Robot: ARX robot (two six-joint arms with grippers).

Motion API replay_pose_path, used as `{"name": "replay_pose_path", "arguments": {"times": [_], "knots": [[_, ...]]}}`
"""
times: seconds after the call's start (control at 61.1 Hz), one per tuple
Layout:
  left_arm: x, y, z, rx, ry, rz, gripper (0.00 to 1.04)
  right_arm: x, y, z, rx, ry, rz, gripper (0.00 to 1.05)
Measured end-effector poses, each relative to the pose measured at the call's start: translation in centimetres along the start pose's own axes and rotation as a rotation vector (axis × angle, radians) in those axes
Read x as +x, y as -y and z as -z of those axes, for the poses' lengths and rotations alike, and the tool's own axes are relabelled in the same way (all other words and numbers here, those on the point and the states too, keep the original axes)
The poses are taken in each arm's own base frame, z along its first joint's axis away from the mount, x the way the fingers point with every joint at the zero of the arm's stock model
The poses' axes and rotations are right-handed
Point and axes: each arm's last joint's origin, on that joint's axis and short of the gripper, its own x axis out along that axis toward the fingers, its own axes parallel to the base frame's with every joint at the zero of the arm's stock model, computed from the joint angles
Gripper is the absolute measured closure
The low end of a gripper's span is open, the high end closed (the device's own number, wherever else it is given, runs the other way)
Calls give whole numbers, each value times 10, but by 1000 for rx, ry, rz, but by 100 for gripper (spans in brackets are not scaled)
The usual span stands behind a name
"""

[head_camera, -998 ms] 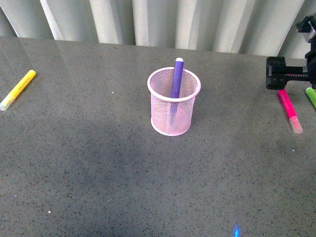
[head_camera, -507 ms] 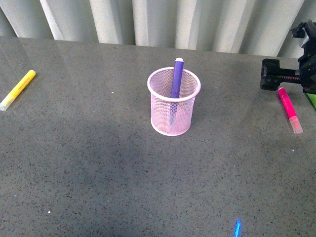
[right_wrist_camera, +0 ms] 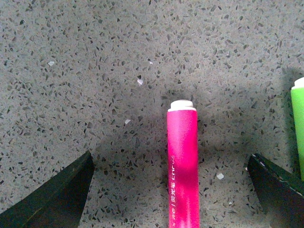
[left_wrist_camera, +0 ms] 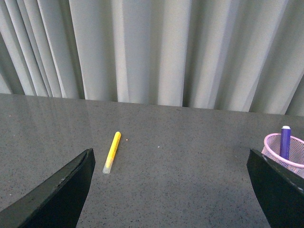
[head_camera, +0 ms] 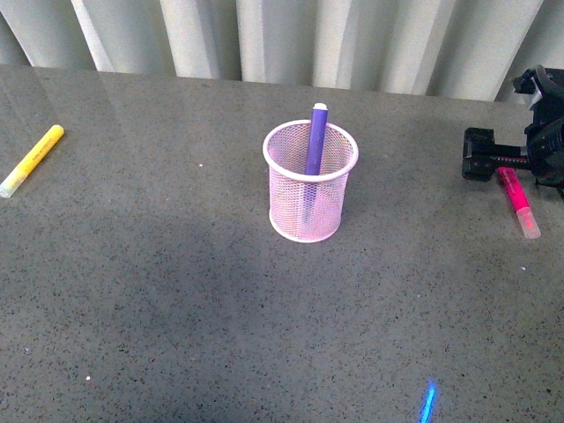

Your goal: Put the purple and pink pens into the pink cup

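The right gripper (right_wrist_camera: 169,192) hangs low over the pink pen (right_wrist_camera: 182,156) near the table's right edge. Its fingers are spread wide on either side of the barrel and grip nothing. As I judge it, the gripper should drop straight and close across the barrel's middle rather than its end, keeping clear of the green marker (right_wrist_camera: 298,128) just beside. The left gripper (left_wrist_camera: 171,190) is likewise wide open and empty, facing the yellow marker (left_wrist_camera: 112,152) near the left edge. Mid-table the pink cup (head_camera: 308,189) stands upright with the purple pen (head_camera: 315,139) already leaning inside, so the carry should clear both rim and pen. The table (head_camera: 176,308) is dark speckled stone, slightly glossy. Pale pleated curtains (head_camera: 291,35) hang beyond its far edge.
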Motion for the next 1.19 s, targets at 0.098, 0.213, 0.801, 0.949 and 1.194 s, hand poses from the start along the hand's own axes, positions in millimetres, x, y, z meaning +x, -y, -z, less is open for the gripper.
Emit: {"name": "replay_pose_path", "arguments": {"times": [0.098, 0.213, 0.801, 0.949, 1.194], "knots": [[0, 0, 0, 0, 0, 0, 7, 2, 1, -2, -3, 5, 2, 9], [0, 0, 0, 0, 0, 0, 7, 4, 1, -4, -11, 5, -19, 25], [0, 0, 0, 0, 0, 0, 7, -4, 0, 2, 24, 2, -34, 93], [0, 0, 0, 0, 0, 0, 7, -16, -1, 5, 20, 93, -36, 93], [0, 0, 0, 0, 0, 0, 7, -73, -41, -22, -238, 611, -160, 93]]}}
